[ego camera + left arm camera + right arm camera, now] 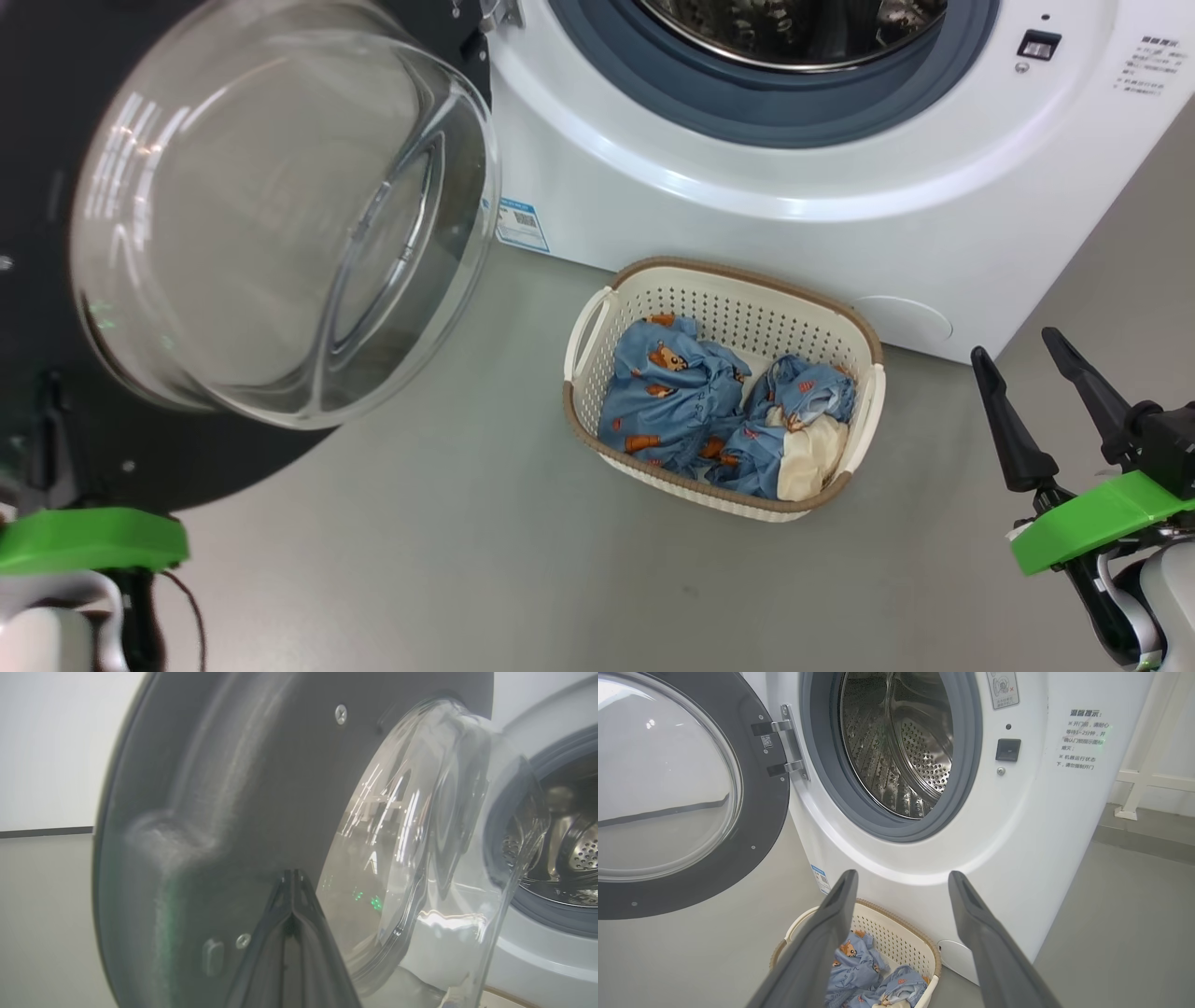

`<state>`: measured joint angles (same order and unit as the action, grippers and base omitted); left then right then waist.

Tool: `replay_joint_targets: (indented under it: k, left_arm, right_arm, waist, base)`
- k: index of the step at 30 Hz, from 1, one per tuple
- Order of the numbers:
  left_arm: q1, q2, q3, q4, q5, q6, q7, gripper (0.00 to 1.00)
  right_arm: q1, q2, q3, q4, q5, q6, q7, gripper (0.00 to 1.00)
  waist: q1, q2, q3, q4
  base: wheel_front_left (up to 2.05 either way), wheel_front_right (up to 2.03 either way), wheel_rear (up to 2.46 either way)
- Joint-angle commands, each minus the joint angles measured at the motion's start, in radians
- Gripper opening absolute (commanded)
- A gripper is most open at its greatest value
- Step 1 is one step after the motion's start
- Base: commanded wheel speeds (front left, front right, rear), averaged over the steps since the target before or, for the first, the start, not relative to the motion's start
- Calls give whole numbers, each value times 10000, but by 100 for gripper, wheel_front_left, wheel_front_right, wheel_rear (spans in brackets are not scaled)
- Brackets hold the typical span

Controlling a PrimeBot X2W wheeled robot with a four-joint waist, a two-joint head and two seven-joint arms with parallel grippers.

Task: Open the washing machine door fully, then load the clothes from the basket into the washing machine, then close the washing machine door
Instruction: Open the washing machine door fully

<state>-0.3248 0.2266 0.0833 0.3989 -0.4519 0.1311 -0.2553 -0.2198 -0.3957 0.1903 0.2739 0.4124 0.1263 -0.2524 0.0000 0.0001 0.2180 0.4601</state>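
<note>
Basket (738, 313) perforated cream plastic (woven-look rim); clothes (667, 392) crumpled blue fabric inside.

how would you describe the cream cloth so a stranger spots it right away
On the floor before the white washing machine stands a perforated basket. At its near right corner lies the cream cloth, the only plain piece among blue bear-printed garments.
</note>
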Motion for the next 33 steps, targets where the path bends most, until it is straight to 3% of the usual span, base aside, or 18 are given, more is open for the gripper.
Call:
replay_joint_targets:
  k: [1,14,33]
  left_arm:
    - [-439,653,665,-18,97,-15,-63,0]
    - [-1644,939,2015,1650,926,-619,-64,0]
    - [-3343,1307,3561,3390,2160,-1044,-64,0]
  right_arm:
    - [-192,-230,187,-255,-146,44,-93,100]
    - [-686,-525,401,-258,-162,44,-93,100]
    - [-1460,-1003,614,-295,-212,44,-93,100]
  waist:
    - [0,-1,112,-9]
    - [0,-1,965,-175]
    - [0,-1,2230,-297]
  base:
    - [0,0,0]
    - [0,0,0]
    - [0,0,0]
